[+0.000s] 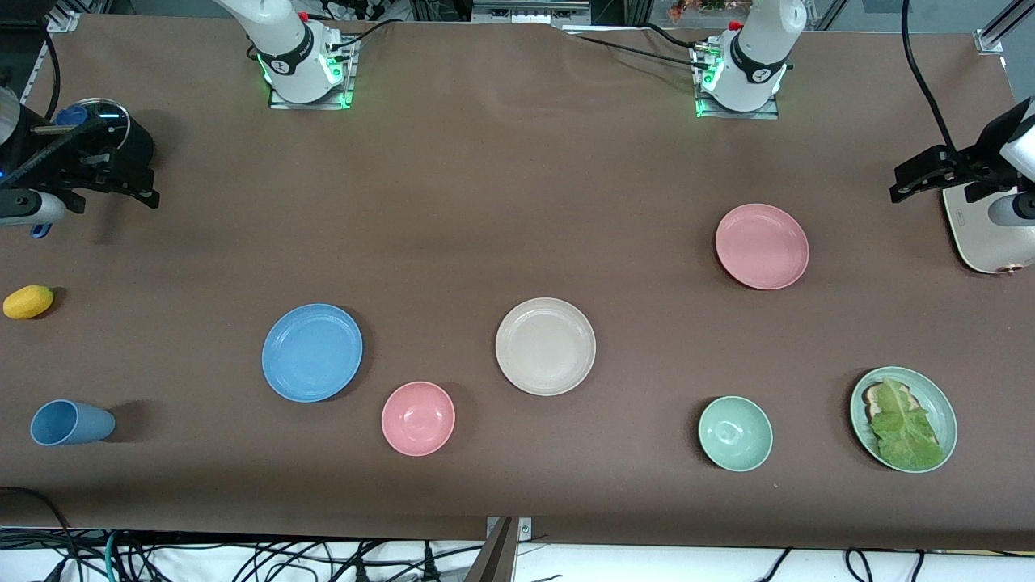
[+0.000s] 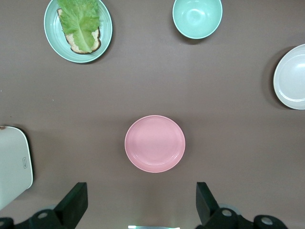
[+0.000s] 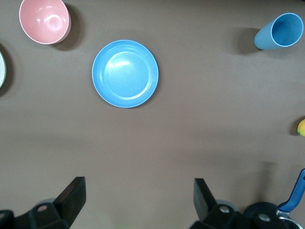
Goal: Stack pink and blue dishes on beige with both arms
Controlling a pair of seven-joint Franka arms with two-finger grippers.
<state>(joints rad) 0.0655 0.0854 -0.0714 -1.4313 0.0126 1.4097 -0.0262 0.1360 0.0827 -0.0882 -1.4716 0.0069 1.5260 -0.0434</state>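
Observation:
The salmon pink plate (image 1: 762,246) (image 2: 155,143) lies toward the left arm's end of the table. Toward the right arm's end lies the sky blue plate (image 1: 312,352) (image 3: 125,73). Between them, mid-table, is the beige plate (image 1: 545,346) (image 2: 291,76), with nothing on it. My left gripper (image 1: 938,186) (image 2: 141,202) hangs open high over the table's left-arm end, holding nothing. At the right-arm end my right gripper (image 1: 113,196) (image 3: 138,198) hangs open too, also with nothing in it.
A pink bowl (image 1: 418,418) sits beside the blue plate. Near the front edge stand a green bowl (image 1: 735,433) and a green plate (image 1: 944,408) with lettuce. A blue cup (image 1: 71,423) and a yellow fruit (image 1: 28,301) lie at the right-arm end, a white appliance (image 1: 982,238) at the left-arm end.

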